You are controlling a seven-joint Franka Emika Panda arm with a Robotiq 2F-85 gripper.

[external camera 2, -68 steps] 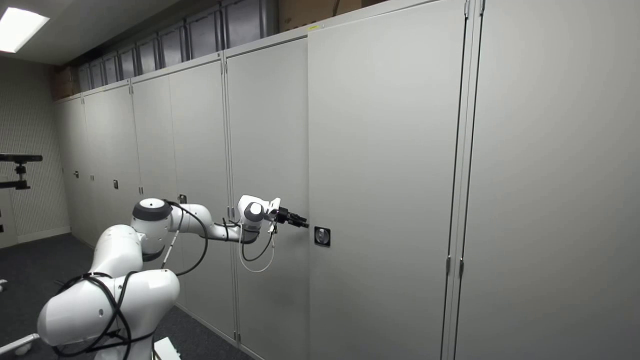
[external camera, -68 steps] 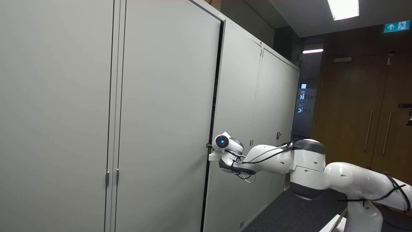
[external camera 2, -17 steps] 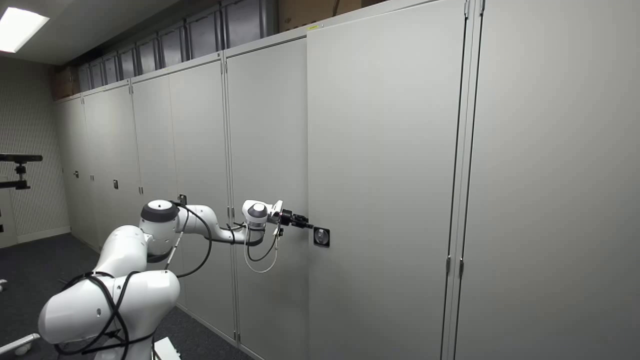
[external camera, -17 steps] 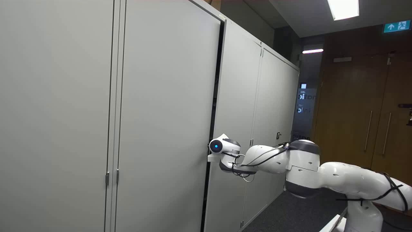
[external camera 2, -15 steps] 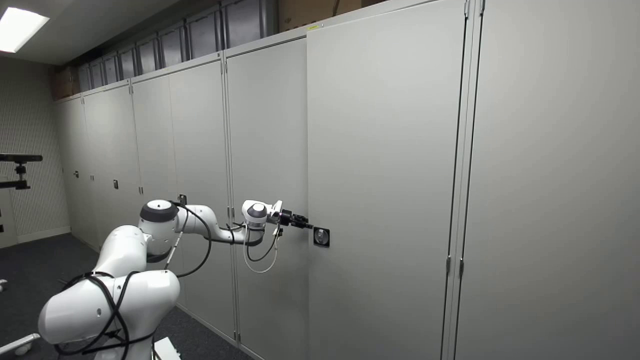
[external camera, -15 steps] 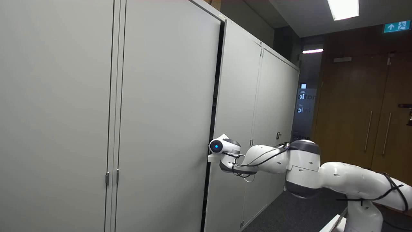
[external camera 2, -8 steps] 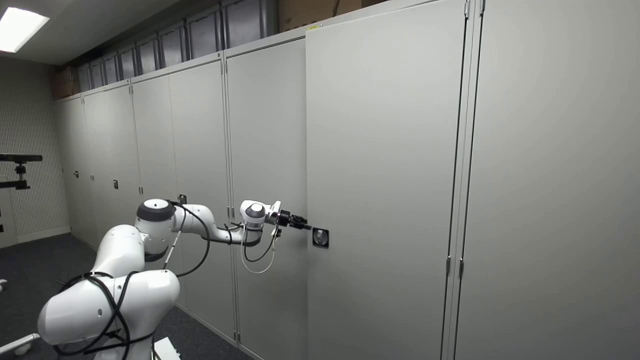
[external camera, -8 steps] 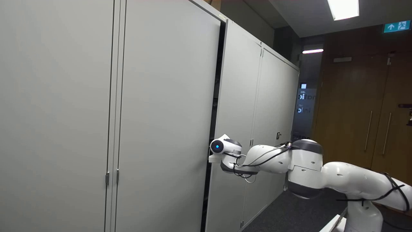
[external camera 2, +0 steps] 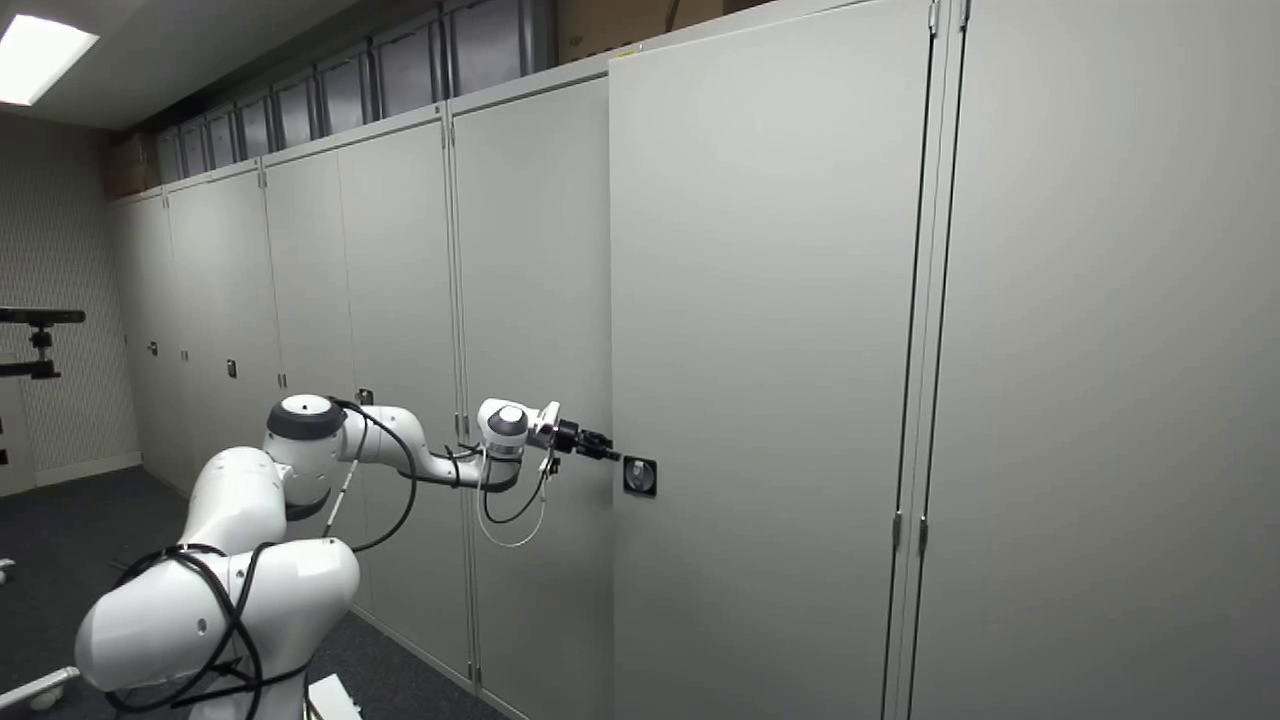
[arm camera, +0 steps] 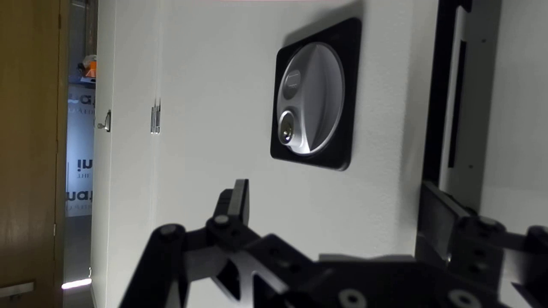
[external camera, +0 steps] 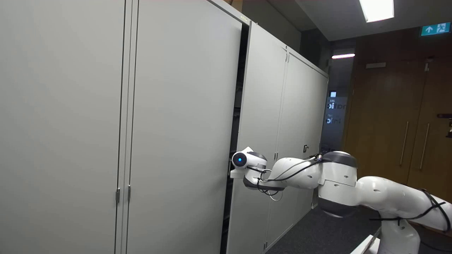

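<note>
- Claw [arm camera: 336, 205]: fingers spread wide, well apart. In the wrist view one finger [arm camera: 239, 199] stands in front of the door [arm camera: 214, 141], the other by its free edge [arm camera: 417, 85]. Can't tell whether either touches.
- Door: light grey, ajar, hinged on the side away from the claw. Dark gap [external camera: 240, 81] runs down its free edge.
- Lock [arm camera: 314, 98]: round, silver on black, keyhole visible, set in the door near the free edge. Claw tip sits just beside it, up and to the left in an exterior view.
- Next door [external camera: 183, 123]: on the far side of the gap, same grey.
- Arm [external camera 2: 310, 465]: white, reaching along the cabinets [external camera 2: 300, 270] in both exterior views, black cables [external camera 2: 235, 625] wrapped round it.
- On top of the cabinets: grey bins [external camera 2: 405, 70], cardboard box [external camera 2: 635, 25].
- Background: wooden doors [external camera: 385, 116], green exit sign [external camera: 435, 29], dark carpet [external camera: 325, 233].
</note>
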